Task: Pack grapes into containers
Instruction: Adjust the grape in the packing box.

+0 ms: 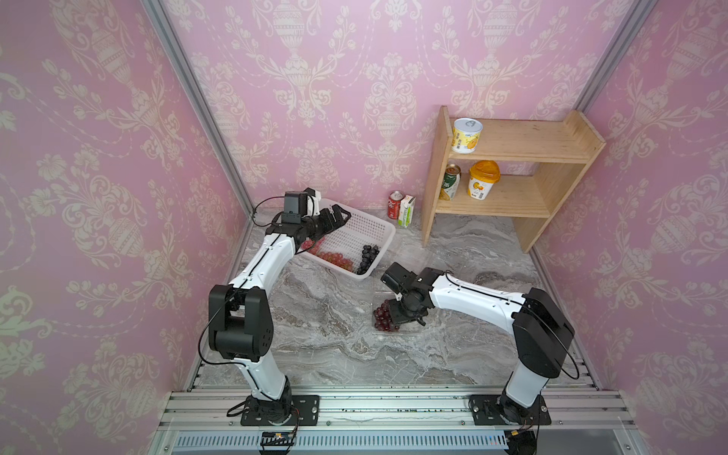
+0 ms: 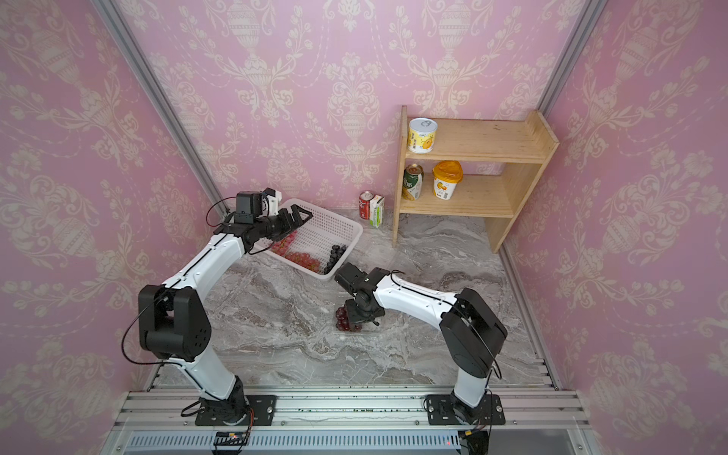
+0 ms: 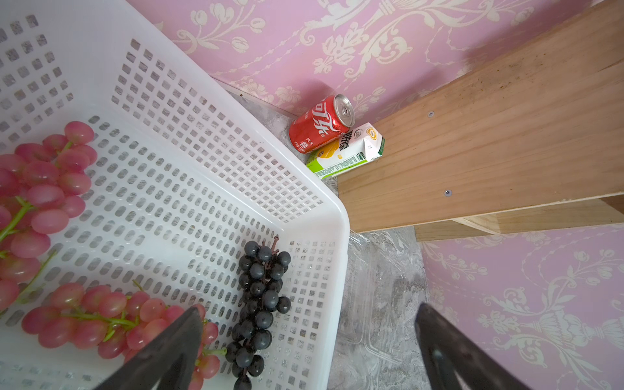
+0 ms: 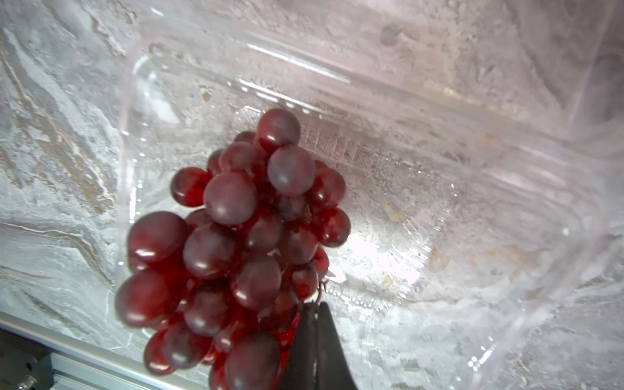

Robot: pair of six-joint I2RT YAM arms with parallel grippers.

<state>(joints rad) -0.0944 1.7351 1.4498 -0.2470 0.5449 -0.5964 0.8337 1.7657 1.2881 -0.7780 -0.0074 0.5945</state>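
One dark red grape bunch point(image 4: 233, 236), seemingly stem-clamped in right end effector point(image 4: 317, 305), over clear plastic clamshell container point(image 4: 439, 219) near white perforated basket point(image 3: 341, 216); left end effector point(image 3: 309, 310) spread wide above basket.

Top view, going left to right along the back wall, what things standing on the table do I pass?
white basket → red cola can → green and white carton → wooden shelf
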